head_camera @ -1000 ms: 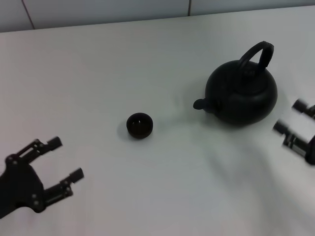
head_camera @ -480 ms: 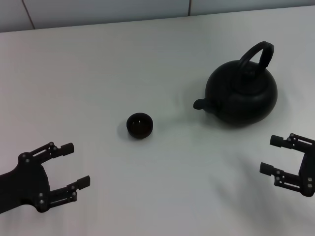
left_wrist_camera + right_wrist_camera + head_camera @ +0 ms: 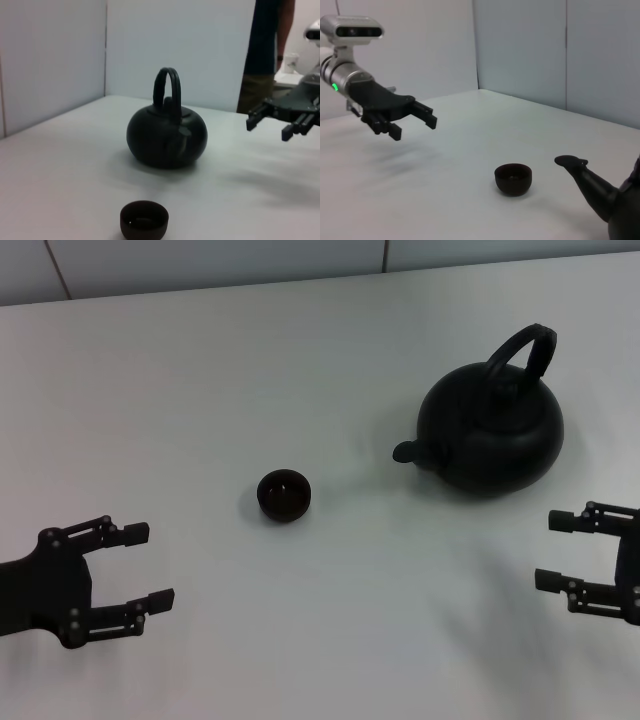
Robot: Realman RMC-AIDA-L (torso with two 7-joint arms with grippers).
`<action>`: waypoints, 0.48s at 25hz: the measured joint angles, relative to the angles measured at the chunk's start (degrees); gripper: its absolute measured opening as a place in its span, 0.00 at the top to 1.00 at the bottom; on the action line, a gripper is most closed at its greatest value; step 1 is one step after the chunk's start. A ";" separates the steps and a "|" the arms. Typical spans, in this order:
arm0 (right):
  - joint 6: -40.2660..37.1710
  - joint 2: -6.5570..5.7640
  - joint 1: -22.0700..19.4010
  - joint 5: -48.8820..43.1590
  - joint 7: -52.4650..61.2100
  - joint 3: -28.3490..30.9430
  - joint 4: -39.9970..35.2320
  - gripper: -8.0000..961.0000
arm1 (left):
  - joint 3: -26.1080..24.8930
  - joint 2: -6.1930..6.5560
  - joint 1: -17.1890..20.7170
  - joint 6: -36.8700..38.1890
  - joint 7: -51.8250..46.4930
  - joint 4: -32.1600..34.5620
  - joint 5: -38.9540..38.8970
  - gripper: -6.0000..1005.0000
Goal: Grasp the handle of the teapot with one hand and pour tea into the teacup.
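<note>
The matte-black teapot [image 3: 492, 432] stands upright at the right of the white table, its spout [image 3: 406, 451] pointing left toward the teacup. Its arched handle [image 3: 522, 347] rises over the lid, untouched. The small black teacup [image 3: 284, 495] sits near the middle. My right gripper [image 3: 552, 551] is open and empty, in front of the teapot and apart from it. My left gripper [image 3: 150, 565] is open and empty, at the front left, short of the cup. The left wrist view shows the teapot [image 3: 166, 136], handle [image 3: 167, 85], teacup [image 3: 144, 220] and right gripper [image 3: 267, 127].
The white table [image 3: 250, 370] runs back to a grey wall [image 3: 200, 260]. The right wrist view shows the teacup [image 3: 513, 178], the teapot's spout [image 3: 585, 179] and my left gripper [image 3: 415, 129]. A person stands beyond the table in the left wrist view [image 3: 267, 50].
My right gripper has drawn back from beside the teapot toward the table's front edge. My left gripper has shifted a little toward the front and levelled out. Teapot and cup have not moved.
</note>
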 joint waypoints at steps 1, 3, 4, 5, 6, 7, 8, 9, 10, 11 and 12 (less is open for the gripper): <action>-0.42 0.00 0.35 -0.20 0.40 0.00 -0.79 0.28 | 0.00 0.04 -0.29 0.07 -0.52 0.27 0.35 0.19; -0.46 -0.01 0.53 -0.28 0.56 0.01 -0.95 0.28 | -0.01 0.09 -0.66 0.28 -1.40 0.94 1.00 0.19; -0.47 -0.05 0.86 -0.49 0.71 0.00 -1.12 0.28 | 0.00 0.09 -0.74 0.42 -1.89 1.44 1.27 0.19; -0.47 -0.05 0.86 -0.49 0.71 0.00 -1.12 0.28 | 0.00 0.09 -0.74 0.42 -1.89 1.44 1.27 0.19; -0.48 -0.07 1.31 -0.94 0.73 0.01 -1.21 0.28 | 0.00 0.08 -0.76 0.49 -2.09 1.63 1.30 0.19; -0.48 -0.07 1.31 -0.94 0.73 0.01 -1.21 0.28 | 0.00 0.08 -0.76 0.49 -2.09 1.63 1.30 0.19; -0.48 -0.07 1.51 -1.24 0.73 0.00 -1.21 0.28 | 0.00 0.07 -0.76 0.50 -2.19 1.65 1.30 0.19; -0.48 -0.07 1.91 -1.83 0.74 0.01 -1.22 0.28 | 0.00 0.05 -0.76 0.52 -2.34 1.69 1.31 0.19; -0.48 -0.07 1.91 -1.83 0.74 0.01 -1.22 0.28 | 0.00 0.05 -0.76 0.52 -2.34 1.69 1.31 0.19; -0.44 -0.07 2.00 -1.97 0.74 0.00 -1.23 0.28 | 0.00 0.05 -0.76 0.52 -2.34 1.69 1.31 0.19; -0.33 -0.09 2.09 -2.07 0.74 0.00 -1.24 0.28 | 0.01 -0.02 -0.78 0.60 -2.56 1.72 1.32 0.19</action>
